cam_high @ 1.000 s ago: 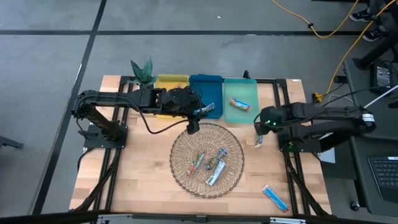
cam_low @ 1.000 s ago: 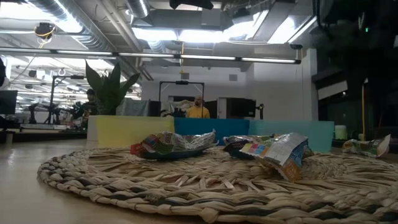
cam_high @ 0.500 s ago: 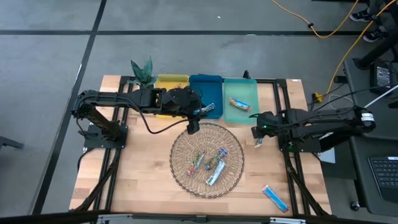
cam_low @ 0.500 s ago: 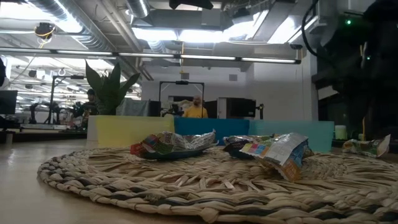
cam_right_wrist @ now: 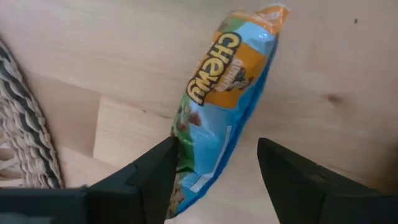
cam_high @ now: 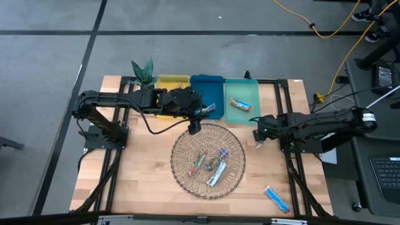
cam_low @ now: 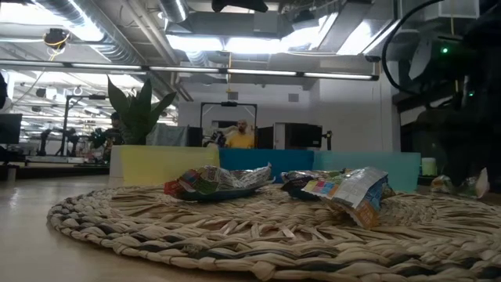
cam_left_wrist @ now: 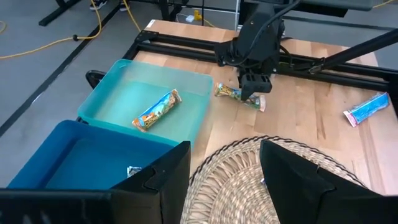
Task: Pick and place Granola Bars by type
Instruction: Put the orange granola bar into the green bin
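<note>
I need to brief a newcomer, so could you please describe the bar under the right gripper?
Start at the round wicker basket and look just off its right rim, on bare wood. The bar lies flat between the right gripper's open fingers, not in any tray, its wrapper reading "Chewy".

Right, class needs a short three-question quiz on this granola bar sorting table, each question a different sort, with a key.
1. True or false: the right gripper is open, with the Chewy bar lying on the wooden table between its fingers.
2. Which tray holds the orange-wrapped bar? A yellow tray, B blue tray, C teal tray.
3. Fill in: the bright blue bar lies on the table, outside the ____.

Key
1. True.
2. C.
3. Wicker basket. The left gripper is part open, high above the table.
</note>
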You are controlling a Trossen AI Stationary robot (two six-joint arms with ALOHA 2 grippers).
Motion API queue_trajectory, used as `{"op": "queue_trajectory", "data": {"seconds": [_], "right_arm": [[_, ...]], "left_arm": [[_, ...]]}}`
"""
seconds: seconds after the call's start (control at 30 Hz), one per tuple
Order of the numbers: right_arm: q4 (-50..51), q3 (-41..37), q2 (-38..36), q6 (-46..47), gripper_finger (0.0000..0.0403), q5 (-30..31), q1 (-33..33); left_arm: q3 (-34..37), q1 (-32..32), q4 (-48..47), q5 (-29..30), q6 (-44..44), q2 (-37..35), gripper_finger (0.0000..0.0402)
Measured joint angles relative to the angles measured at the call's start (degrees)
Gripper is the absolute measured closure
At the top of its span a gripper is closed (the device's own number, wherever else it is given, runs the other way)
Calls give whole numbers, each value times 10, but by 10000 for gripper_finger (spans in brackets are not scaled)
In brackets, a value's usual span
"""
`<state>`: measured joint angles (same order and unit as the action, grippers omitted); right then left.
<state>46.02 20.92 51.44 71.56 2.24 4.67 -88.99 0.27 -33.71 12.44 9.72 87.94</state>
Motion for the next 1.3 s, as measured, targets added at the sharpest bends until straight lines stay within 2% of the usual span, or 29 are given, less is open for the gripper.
{"op": "queue_trajectory", "data": {"seconds": [0.17,0.47,0.57,0.87,1.1,1.3], "right_arm": [[-35,-17,0,-1,199,3,0],[-65,-30,-2,-13,308,-4,0],[-69,-30,-3,-15,330,-13,0],[-76,-20,-2,-29,330,-73,0],[-34,37,-2,-75,348,-75,-1],[23,104,-2,-114,347,-66,-1]], "left_arm": [[0,0,0,0,5,0,217],[0,0,0,3,13,0,217],[0,0,0,4,17,0,217],[0,-1,0,4,17,0,217],[0,-1,0,4,16,0,217],[0,-1,0,5,15,0,217]]}}
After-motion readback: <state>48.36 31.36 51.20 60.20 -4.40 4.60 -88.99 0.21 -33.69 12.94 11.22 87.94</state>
